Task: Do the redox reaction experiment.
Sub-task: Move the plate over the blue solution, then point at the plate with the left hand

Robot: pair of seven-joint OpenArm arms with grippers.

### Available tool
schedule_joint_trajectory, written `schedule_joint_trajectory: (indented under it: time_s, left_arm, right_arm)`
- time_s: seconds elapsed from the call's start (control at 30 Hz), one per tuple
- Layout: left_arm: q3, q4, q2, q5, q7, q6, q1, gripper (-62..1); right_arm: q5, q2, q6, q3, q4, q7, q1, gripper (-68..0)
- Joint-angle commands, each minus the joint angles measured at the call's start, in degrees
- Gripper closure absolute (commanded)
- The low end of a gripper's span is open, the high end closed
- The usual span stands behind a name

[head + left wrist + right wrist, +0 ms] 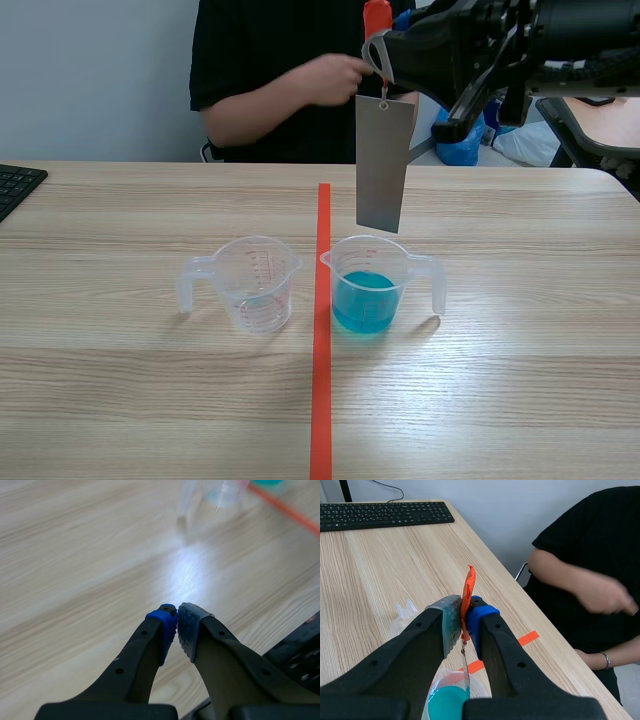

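Observation:
My right gripper (378, 45) is raised at the scene's upper right, shut on an orange tag (468, 592) from which a grey metal sheet (383, 163) hangs. The sheet's lower edge hovers just above a clear cup of blue liquid (366, 284) standing right of the tape line. In the right wrist view the blue liquid (447, 703) lies below the right gripper (465, 622). An empty clear measuring cup (255, 283) stands left of the line. My left gripper (177, 622) is shut on nothing above bare wood, with the empty cup (210, 492) blurred far ahead of it.
A person in black sits across the table, one hand (330, 78) raised near the hanging sheet. A black keyboard (15, 186) lies at the table's left edge. An orange-red tape line (321, 330) runs down the middle of the wooden table (120, 400).

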Motion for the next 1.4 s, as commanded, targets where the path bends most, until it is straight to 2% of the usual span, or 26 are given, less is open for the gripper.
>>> schedule_joint_trajectory:
  time_s: [0.0,0.13,0.27,0.4,0.57,0.73,1.0,1.17,1.37]
  left_arm:
    - [-0.3,0.7,-2.1,-2.1,-0.9,-2.1,-2.9,-5.5]
    - [0.4,1.6,-6.8,-5.7,0.0,-2.1,-9.4,-3.1]
    - [2.5,3.9,-8.9,-9.8,5.9,-2.1,-16.0,-2.7]
    - [7.4,6.2,-9.0,-10.6,11.3,-2.1,-23.5,-2.7]
    - [17.2,8.2,-8.2,-12.5,17.4,-2.1,-34.4,-2.7]
    - [27.3,8.6,-4.3,-15.3,24.7,-2.1,-46.3,-2.7]
    - [40.5,8.6,5.1,-18.0,35.5,-2.1,-59.8,-2.8]
    - [44.4,8.6,10.6,-22.5,39.4,-2.1,-64.4,-2.8]
    - [45.0,8.5,16.7,-23.6,43.8,-2.1,-67.3,-2.8]
  right_arm:
    - [0.8,0.3,-0.3,0.2,0.6,0.9,0.9,-1.5]
    - [0.8,0.3,-0.2,0.2,0.6,0.9,0.9,-1.5]
    - [0.8,0.3,-0.2,0.2,0.6,0.9,0.9,-1.5]
    - [0.8,0.3,-0.2,0.2,0.6,0.9,0.9,-1.5]
    - [0.8,0.3,-0.2,0.2,0.6,0.9,0.9,-1.5]
    - [0.8,0.3,-0.2,0.2,0.6,0.9,0.9,-1.5]
    - [0.8,0.3,-0.2,0.2,0.6,0.9,0.9,-1.5]
    - [0.8,0.3,-0.2,0.2,0.6,0.9,1.0,-1.5]
    - [0.8,0.3,-0.2,0.2,0.6,0.9,1.0,-1.5]
